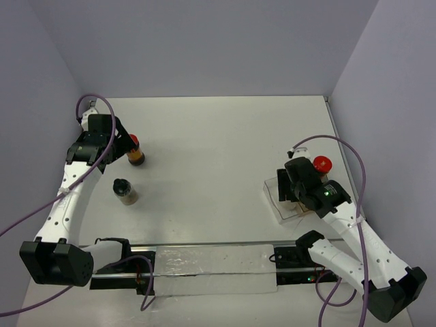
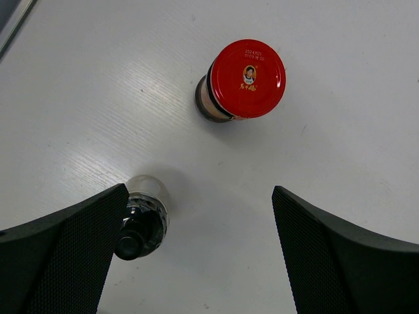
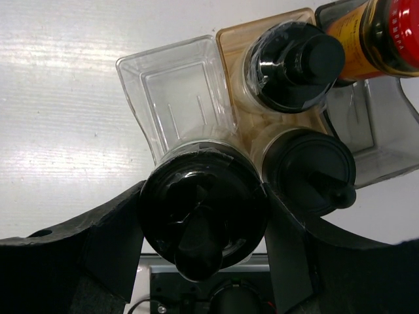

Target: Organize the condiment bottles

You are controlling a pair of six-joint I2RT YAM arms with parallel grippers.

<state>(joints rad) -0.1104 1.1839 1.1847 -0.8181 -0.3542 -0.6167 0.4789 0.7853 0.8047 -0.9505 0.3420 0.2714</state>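
Red-capped jar and black-capped jar stand apart on tabletop beneath left jaws, which are spread wide and empty. Clear tray, right side: right jaws closed on third jar at its near-left end; two black-capped neighbours and second red-capped jar beside it.

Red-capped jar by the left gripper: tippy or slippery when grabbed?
Likely tippy: the red-capped jar stands upright, taller than wide, so a high nudge could topple it. Round body, so it would probably roll once down. Looks rigid, smooth-sided; may slip.
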